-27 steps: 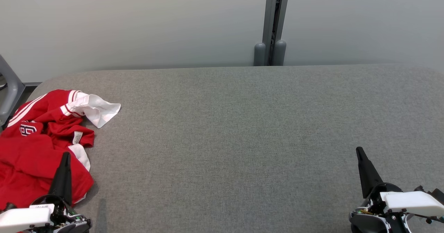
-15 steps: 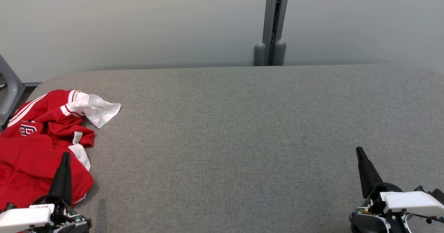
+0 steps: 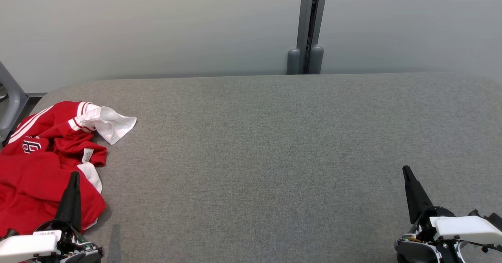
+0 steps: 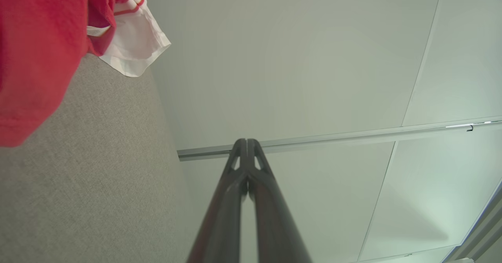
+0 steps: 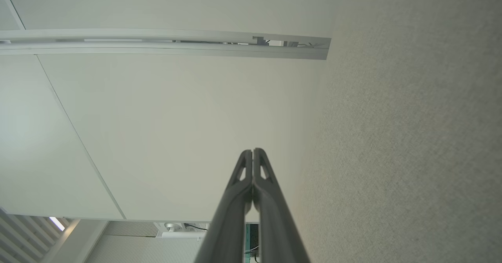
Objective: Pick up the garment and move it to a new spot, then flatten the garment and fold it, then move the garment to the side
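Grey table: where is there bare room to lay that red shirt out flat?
The table is bare from the red garment across to the right gripper and back to the wall. Only the left end is crowded: the garment lies bunched there by the left gripper.

Even soft overhead light, faint shadows, sharp pics, wrist views w/ wide-angle warp

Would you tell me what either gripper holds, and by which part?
Nothing: the left gripper and right gripper are shut and empty; the garment lies ungripped.

Grey surface (image 3: 274, 157) lies open right of the garment (image 3: 35, 176) crumpled at its left end.
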